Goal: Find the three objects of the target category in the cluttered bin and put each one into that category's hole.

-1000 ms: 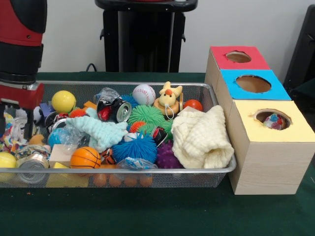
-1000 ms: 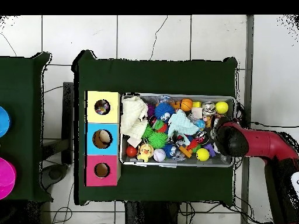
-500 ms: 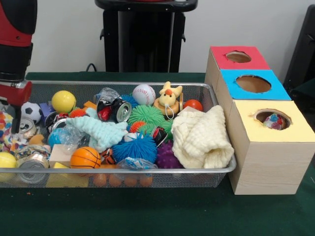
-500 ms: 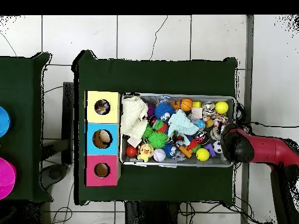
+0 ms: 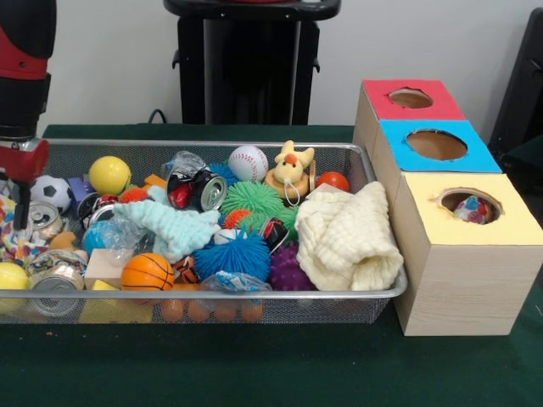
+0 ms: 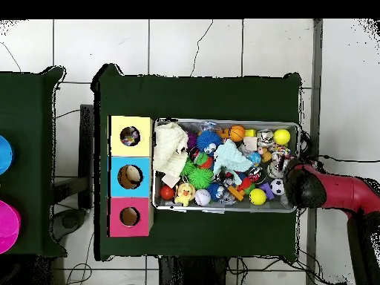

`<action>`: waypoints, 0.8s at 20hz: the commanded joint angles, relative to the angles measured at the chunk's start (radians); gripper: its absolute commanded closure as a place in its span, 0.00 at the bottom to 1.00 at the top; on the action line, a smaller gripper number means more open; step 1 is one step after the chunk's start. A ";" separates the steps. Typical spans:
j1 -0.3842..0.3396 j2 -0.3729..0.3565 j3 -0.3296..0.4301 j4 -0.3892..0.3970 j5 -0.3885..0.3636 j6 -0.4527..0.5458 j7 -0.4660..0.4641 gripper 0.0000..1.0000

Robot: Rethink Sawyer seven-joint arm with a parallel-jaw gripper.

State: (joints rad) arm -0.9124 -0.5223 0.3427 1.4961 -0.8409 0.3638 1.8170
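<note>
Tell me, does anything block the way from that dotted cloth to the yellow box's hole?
Yes. The polka-dot cloth lies at the bin's far end from the yellow box's hole; piled toys and a cream waffle-knit cloth lie between.

A dark green table (image 5: 254,373) carries the wire bin (image 5: 254,301) across its middle, and three wooden boxes (image 5: 462,280) stand in a row touching the bin's end toward one table edge.
</note>
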 commanded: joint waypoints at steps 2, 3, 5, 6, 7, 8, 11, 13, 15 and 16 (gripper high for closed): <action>-0.049 0.094 0.024 -0.012 -0.030 0.120 -0.198 0.00; -0.052 0.095 0.029 -0.010 -0.028 0.121 -0.201 0.00; -0.058 0.097 0.039 -0.005 -0.021 0.128 -0.208 0.00; -0.061 0.098 0.044 -0.002 -0.016 0.133 -0.212 0.00; -0.064 0.100 0.050 0.002 -0.012 0.135 -0.214 0.00; -0.067 0.103 0.056 0.005 -0.009 0.136 -0.216 0.00; -0.069 0.108 0.062 0.014 -0.003 0.136 -0.212 0.00; -0.072 0.111 0.069 0.020 -0.001 0.134 -0.211 0.00; -0.075 0.111 0.071 0.028 -0.002 0.131 -0.209 0.00; -0.076 0.111 0.073 0.031 0.000 0.133 -0.209 0.00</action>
State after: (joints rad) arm -0.9509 -0.5193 0.3776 1.5033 -0.8253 0.3640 1.8170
